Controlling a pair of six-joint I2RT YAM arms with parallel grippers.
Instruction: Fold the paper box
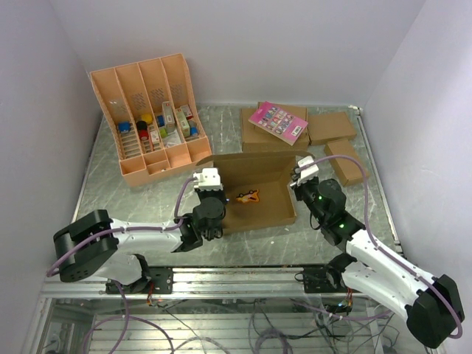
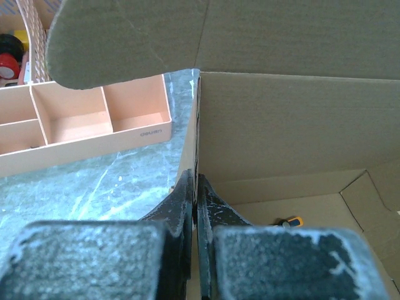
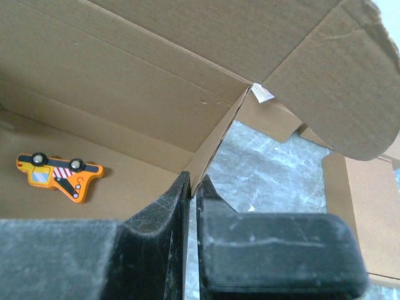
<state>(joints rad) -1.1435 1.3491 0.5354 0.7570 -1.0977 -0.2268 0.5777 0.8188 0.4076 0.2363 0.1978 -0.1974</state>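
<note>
Our left gripper (image 2: pixel 195 182) is clamped hard on the left side wall of the paper box (image 1: pixel 269 208), its jaws pressed together with just the cardboard edge between them. The right gripper (image 3: pixel 192 182) does the same on the opposite wall, one finger inside and one outside. The box sits open in the middle of the table (image 1: pixel 147 203), between the two arms, with its back wall upright. From above it's just a shallow brown tray, but the wrist cams add more. The left one shows a rounded flap (image 2: pixel 112 44) hanging overhead and only a sliver of the orange toy truck (image 3: pixel 59 175), while the right one shows the whole toy lying flat on the box floor and a small white tag (image 3: pixel 262 94) at the far corner. Only the top view gives us the whole orange-tan compartment tray (image 1: pixel 147 118), propped at the far left with small colourful bits in its slots. It also shows the smaller flat brown boxes (image 1: pixel 330 127) at the far right, one with a pink card (image 1: pixel 278 122) on it. The table looks like grey-green marbled stone with a metal rail (image 1: pixel 243 279) along the near edge, boxed in by plain pale walls (image 1: pixel 295 44).
</note>
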